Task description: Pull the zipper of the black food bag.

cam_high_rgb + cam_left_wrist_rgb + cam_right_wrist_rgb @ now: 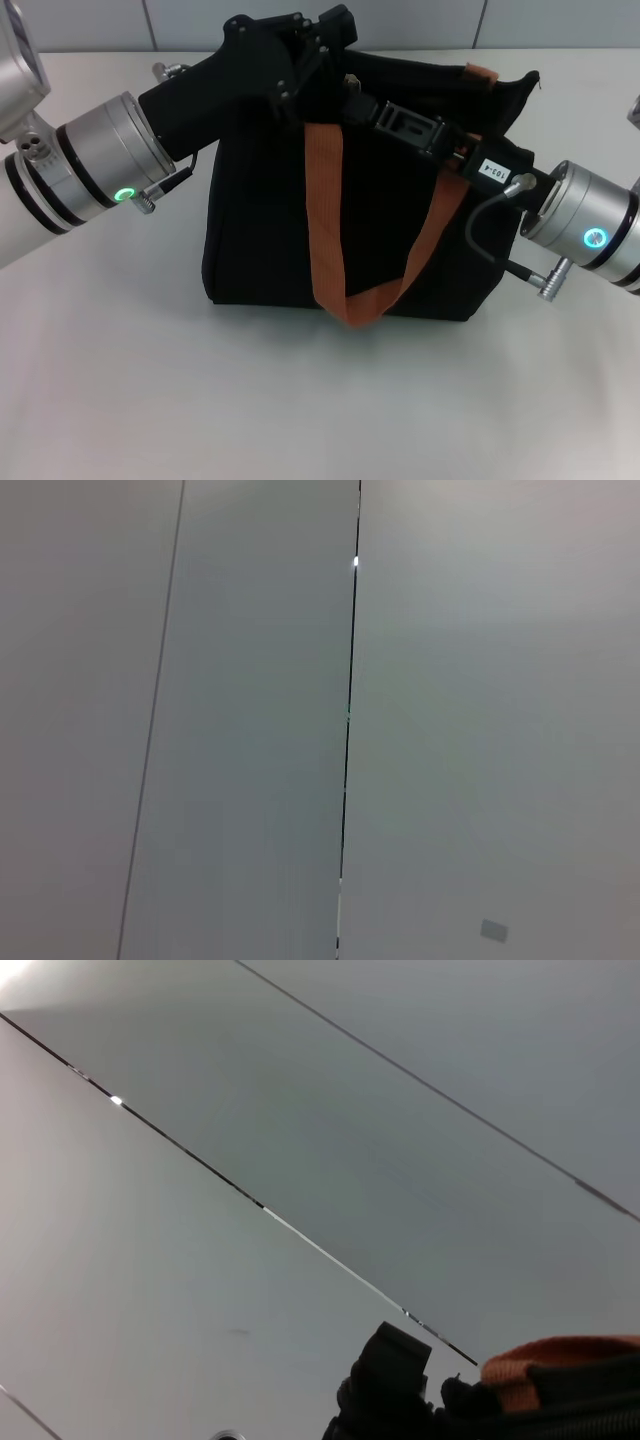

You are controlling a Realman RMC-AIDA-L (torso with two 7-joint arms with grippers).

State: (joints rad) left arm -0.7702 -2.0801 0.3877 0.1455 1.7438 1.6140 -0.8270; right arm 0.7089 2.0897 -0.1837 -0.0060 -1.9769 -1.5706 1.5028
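The black food bag [258, 225] stands upright on the white table [140, 400] in the head view. One orange-brown handle [325, 210] hangs in a loop down its front, and the other handle's end [482, 72] shows at the top right rim. My left gripper [305, 55] reaches in from the left and sits over the bag's upper edge. My right gripper [368, 103] reaches in from the right and meets that edge just beside the left one. The zipper pull is hidden behind the grippers. The right wrist view shows mostly grey wall panels, with a bit of orange handle [560, 1360] and black fabric at the bottom edge.
Grey wall panels [90, 20] run behind the table's far edge. The left wrist view shows only wall panels [250, 730] with a dark seam. White tabletop lies in front of the bag and on both sides under the arms.
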